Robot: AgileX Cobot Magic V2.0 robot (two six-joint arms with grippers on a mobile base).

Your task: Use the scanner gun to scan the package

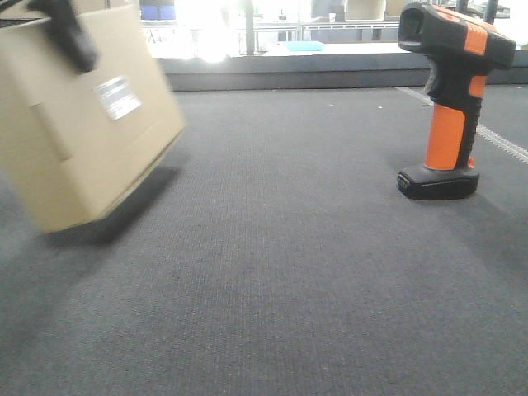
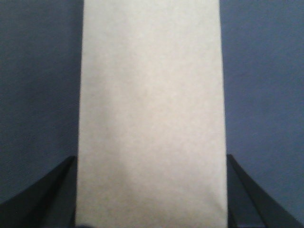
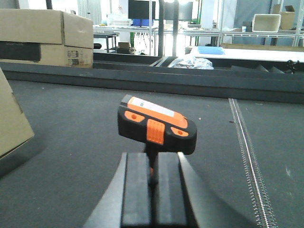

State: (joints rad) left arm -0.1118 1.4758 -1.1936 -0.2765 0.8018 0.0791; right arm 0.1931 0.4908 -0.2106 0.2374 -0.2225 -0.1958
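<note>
The package [image 1: 78,115], a plain tan box with a small white label [image 1: 118,97], hangs tilted at the left, its lower corner close to the dark mat. My left gripper [image 2: 151,164] is shut on it, with a black finger [image 2: 57,194] on each side of the tan face [image 2: 151,95]; one finger [image 1: 70,33] shows at the box's top. The scanner gun [image 1: 450,107] stands upright on its flat black base at the right, untouched. My right gripper [image 3: 152,159] is raised just behind the scanner gun [image 3: 156,124], pads together and holding nothing.
Cardboard boxes with a black printed panel [image 3: 42,38] stand at the back left, beyond a dark raised ledge [image 3: 190,80]. A metal seam [image 3: 247,152] runs along the mat right of the scanner. A blue tray [image 3: 209,50] and a white bin [image 3: 268,22] lie farther back.
</note>
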